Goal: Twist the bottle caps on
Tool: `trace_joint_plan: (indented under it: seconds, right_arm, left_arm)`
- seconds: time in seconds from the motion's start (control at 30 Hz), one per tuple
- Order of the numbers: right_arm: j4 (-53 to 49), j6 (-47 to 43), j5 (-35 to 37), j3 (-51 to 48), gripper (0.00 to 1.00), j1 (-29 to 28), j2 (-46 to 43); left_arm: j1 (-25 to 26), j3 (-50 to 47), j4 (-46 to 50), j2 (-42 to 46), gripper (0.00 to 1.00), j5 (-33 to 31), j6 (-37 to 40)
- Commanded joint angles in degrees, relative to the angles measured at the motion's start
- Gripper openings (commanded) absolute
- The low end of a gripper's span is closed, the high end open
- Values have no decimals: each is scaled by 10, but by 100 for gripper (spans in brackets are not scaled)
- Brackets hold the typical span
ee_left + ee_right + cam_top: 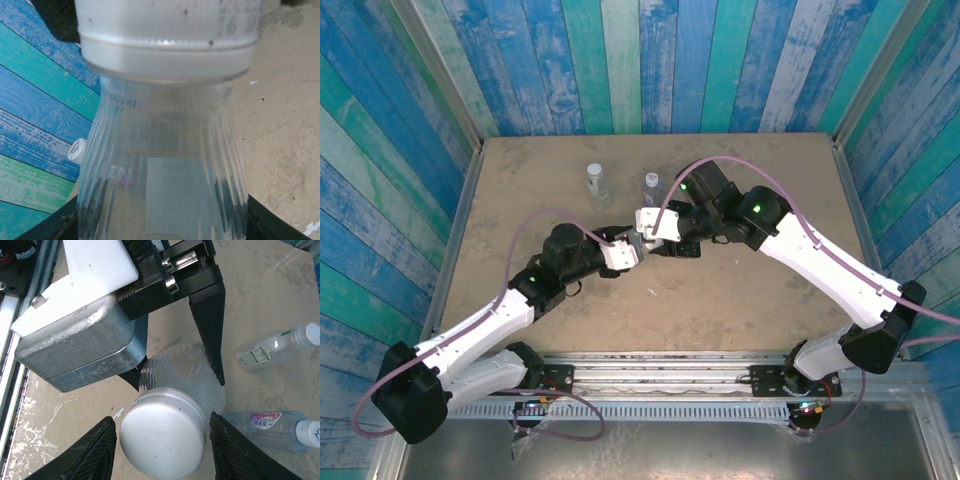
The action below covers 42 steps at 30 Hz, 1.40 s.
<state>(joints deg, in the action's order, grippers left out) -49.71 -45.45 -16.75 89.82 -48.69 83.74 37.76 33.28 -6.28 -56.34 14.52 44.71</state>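
The white cap [162,437] sits on the neck of the plain bottle [162,165], low centre in my right wrist view, its axis running between the narrow-set jaws of the right end effector [162,417], contact I cannot confirm, while the left end effector [177,379] clamps the bottle's body.

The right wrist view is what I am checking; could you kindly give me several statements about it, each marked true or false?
1. A white cap sits on the neck of the plain bottle. True.
2. The jaws of the right gripper stand on either side of that cap. True.
3. The left gripper holds the green-labelled bottle. False: its jaws clamp the plain bottle, and the green-labelled bottle stands free on the table.
4. The pink-labelled bottle has no cap. False: a second cap sits on it.
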Motion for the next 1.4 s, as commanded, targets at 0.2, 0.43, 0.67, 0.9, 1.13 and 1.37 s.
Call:
trace_joint_plan:
  seconds: [0.2,0.43,0.67,0.9,1.13,1.37]
  right_arm:
    - [-6,-4,-2,10,48,-4,9]
    - [-5,-5,2,9,47,-4,11]
    - [-5,12,4,10,37,-4,10]
    - [24,143,43,10,26,-4,10]
    - [44,349,79,-1,15,-4,1]
    - [43,547,84,-18,4,10,-14]
  left_arm:
    - [2,18,-15,3,57,12,-23]
    - [2,18,-16,4,57,15,-28]
    - [2,19,-14,3,57,11,-28]
    - [2,25,-49,-11,55,-1,-41]
    - [2,43,-72,-47,56,-16,-29]
    - [2,50,-79,-63,55,-14,-23]
